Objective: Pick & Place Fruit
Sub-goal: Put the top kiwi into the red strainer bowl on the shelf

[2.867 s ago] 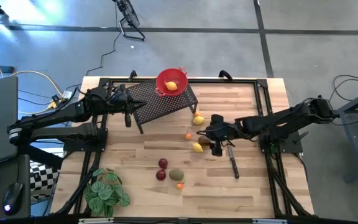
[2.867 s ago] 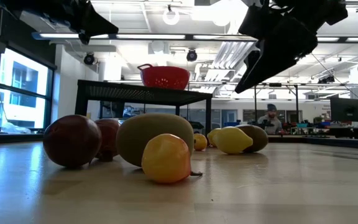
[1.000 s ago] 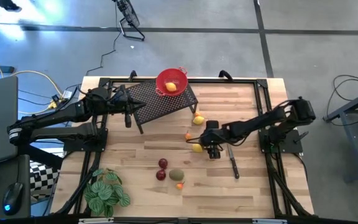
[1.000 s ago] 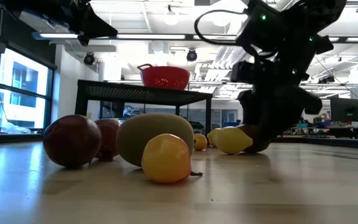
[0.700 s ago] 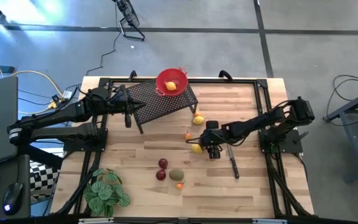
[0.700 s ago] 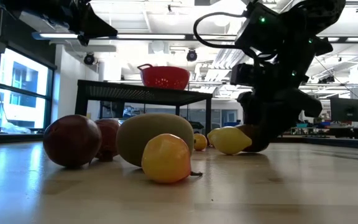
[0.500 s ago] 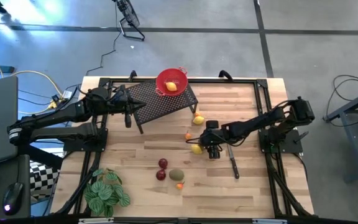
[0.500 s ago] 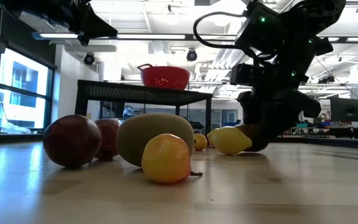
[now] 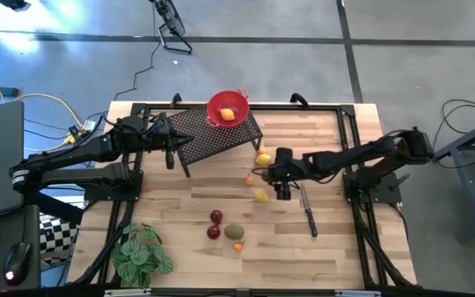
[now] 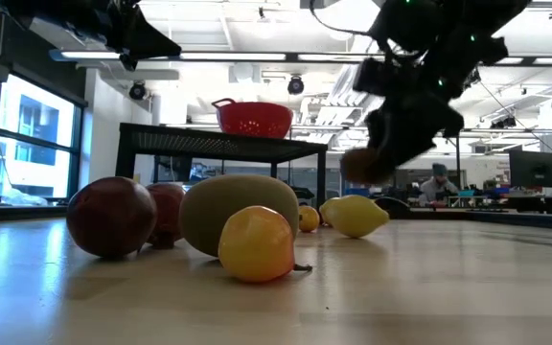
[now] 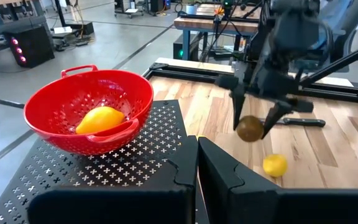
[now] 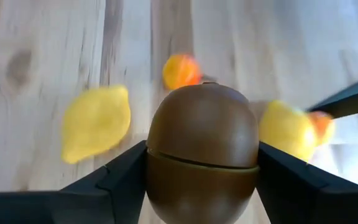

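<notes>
High view shows one yellow-orange fruit point(image 9: 228, 115) already lying in the red mesh bowl point(image 9: 215, 104) on the black rack point(image 9: 213, 140), so the job looks barely begun. Left on the table point(image 9: 336, 239) are a lemon point(image 9: 261, 195), another lemon point(image 9: 263, 158) nearer the rack, a tiny orange piece point(image 9: 250, 179), two dark red balls point(image 9: 214, 224), an olive-green oval point(image 9: 234, 232) and an orange piece point(image 9: 237, 245) beside it. The right gripper point(image 11: 252, 123) hangs above the table, its two fingers clamped on a brown oval fruit point(image 12: 202, 149), one finger pressing each flank, the fruit seated squarely between them. The left gripper point(image 9: 170, 150) waits at the rack's edge, fingers together and empty
</notes>
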